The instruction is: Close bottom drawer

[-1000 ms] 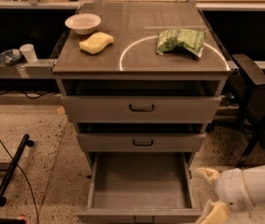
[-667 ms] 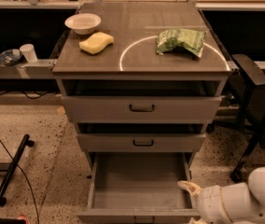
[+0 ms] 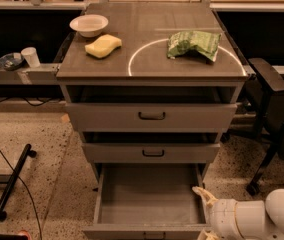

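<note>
We hold our gripper, fingers spread and empty; the open drawer lies just left, ready for pushing.

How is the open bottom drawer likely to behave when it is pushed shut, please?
Its tray looks empty, so the bottom drawer should push lightly. It looks rigid metal, unlikely to flex. The gripper sits by its right front corner; pushing there might skew it.
</note>
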Tool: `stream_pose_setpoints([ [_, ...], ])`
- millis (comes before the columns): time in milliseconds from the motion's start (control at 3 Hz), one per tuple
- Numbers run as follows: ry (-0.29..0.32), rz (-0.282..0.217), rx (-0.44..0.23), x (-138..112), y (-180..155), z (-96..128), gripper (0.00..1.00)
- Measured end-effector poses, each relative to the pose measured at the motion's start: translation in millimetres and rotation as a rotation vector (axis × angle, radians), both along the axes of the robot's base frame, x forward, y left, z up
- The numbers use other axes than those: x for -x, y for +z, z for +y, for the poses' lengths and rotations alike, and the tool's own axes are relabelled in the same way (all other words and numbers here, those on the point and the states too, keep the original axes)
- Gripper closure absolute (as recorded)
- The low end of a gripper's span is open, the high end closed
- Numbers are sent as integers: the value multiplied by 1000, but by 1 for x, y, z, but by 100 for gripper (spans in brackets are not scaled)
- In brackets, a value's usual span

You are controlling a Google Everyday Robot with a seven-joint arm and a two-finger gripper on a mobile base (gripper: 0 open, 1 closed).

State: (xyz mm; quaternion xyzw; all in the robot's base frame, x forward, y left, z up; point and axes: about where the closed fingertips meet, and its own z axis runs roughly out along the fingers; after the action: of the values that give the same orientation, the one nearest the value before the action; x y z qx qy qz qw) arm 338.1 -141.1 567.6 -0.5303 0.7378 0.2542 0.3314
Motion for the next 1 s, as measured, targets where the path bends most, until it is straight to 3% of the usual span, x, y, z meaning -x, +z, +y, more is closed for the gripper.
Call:
stream_pose_setpoints([
  [333, 19, 79, 58, -10, -39, 5, 0],
  [667, 23, 99, 160, -41, -95, 14, 0],
  [1000, 60, 96, 179, -66, -150, 21, 3],
])
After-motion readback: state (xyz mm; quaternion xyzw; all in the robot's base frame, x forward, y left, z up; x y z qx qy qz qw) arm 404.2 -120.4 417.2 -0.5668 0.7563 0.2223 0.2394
